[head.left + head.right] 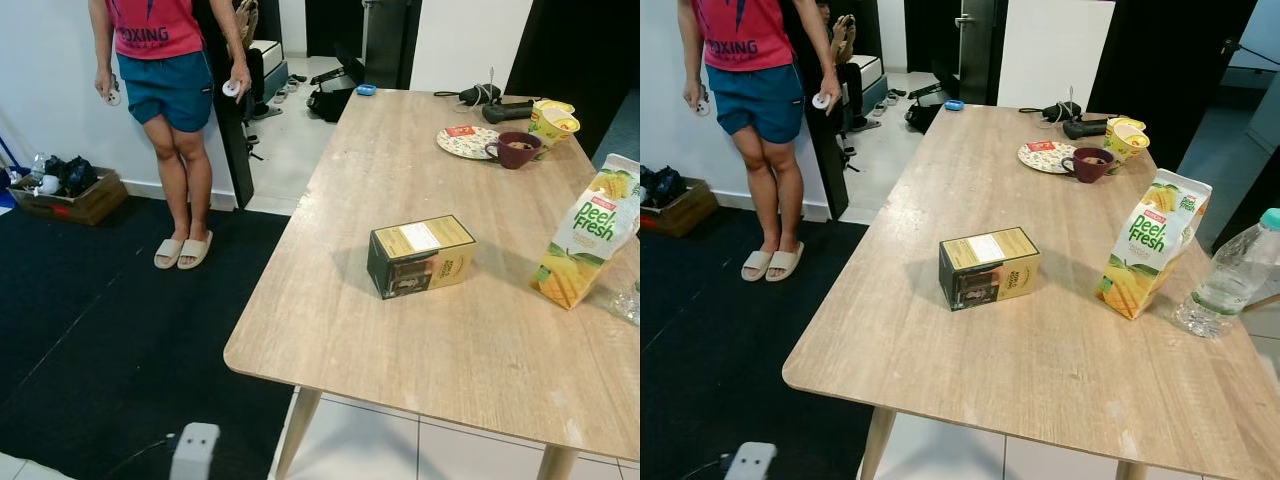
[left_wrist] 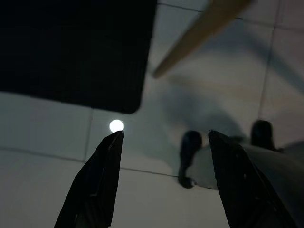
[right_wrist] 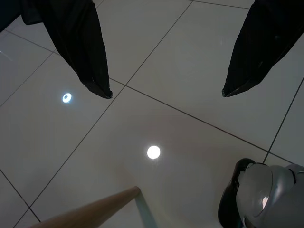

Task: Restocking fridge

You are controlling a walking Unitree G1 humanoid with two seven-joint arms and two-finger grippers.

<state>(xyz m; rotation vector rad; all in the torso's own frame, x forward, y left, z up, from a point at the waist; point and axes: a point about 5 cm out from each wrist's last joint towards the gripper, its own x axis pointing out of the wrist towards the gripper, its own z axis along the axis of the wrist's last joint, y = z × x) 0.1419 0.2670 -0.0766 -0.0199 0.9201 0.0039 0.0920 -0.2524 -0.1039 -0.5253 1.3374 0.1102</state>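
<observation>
A person in a pink shirt and blue shorts stands at ten o'clock, on the black rug. They wear pale slippers and hold a small white thing in each hand. A cardboard box full of stuff sits at nine o'clock by the wall. On the wooden surface, at one o'clock, a dark red mug touches a plate. Yellow cups stand just beside the mug.

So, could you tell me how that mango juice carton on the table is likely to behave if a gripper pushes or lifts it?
The juice carton stands tall on a narrow base and already leans, so a push high up would probably tip it. Its cardboard walls look creased, so a firm squeeze may dent them. It stands close to the water bottle, which it could knock if it slides that way.
</observation>
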